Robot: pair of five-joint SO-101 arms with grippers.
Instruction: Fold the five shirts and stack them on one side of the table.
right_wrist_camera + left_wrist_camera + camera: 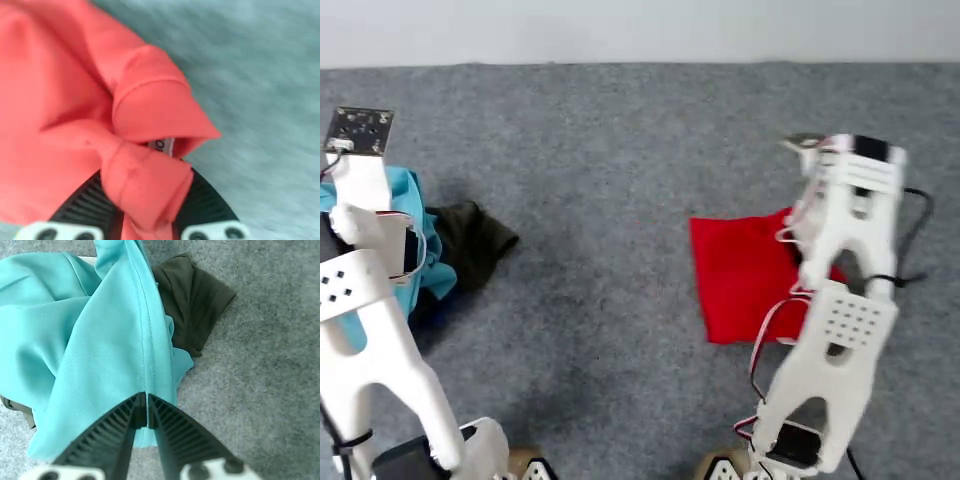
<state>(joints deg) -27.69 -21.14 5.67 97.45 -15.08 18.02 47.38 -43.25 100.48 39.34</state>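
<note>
Left gripper [146, 412] shut on nothing above teal shirt [90, 350], raised fold running straight out from under jaws. Dark shirt [192, 300] touching it beyond, left side of grey table [620, 150]. Right gripper [142, 202] clamps red shirt [60, 90] at collar, right side of table. White label [161, 145] inside collar, print unreadable.

The table [600, 180] is grey and felt-like. A red shirt [740, 285] lies on its right side. A teal shirt [435, 265] and a dark shirt [475, 240] lie bunched together at left.
</note>
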